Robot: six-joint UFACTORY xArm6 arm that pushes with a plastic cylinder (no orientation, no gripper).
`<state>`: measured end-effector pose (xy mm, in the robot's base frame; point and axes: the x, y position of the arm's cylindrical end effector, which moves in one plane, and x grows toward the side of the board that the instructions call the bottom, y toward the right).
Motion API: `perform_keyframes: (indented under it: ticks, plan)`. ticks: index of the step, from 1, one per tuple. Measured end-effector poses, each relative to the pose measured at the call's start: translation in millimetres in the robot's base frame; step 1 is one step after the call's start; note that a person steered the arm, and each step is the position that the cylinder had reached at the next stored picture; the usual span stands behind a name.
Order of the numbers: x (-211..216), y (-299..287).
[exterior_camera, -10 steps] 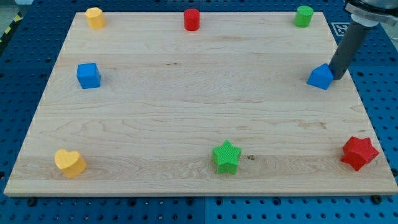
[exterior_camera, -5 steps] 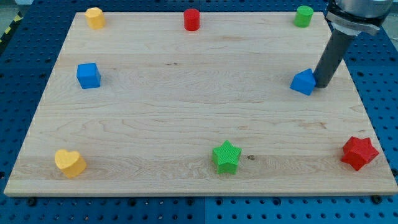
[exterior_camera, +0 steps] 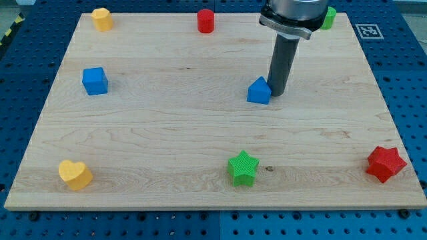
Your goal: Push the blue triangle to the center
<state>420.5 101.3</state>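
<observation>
The blue triangle (exterior_camera: 259, 91) lies on the wooden board (exterior_camera: 200, 127), a little right of the board's middle. My tip (exterior_camera: 277, 93) touches its right side. The dark rod rises from there toward the view's top.
A blue cube (exterior_camera: 95, 81) sits at the left. A yellow block (exterior_camera: 102, 19), a red cylinder (exterior_camera: 205, 21) and a green cylinder (exterior_camera: 329, 18), partly hidden by the arm, line the top edge. A yellow heart (exterior_camera: 75, 174), a green star (exterior_camera: 243, 167) and a red star (exterior_camera: 385, 163) line the bottom.
My tip has moved left and pushed the blue triangle from near the board's right edge toward the middle. The other blocks have not moved.
</observation>
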Motion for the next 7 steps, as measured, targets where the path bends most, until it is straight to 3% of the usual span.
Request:
perform_keyframes:
  ticks: [7]
  plan:
    - [22.2, -13.6]
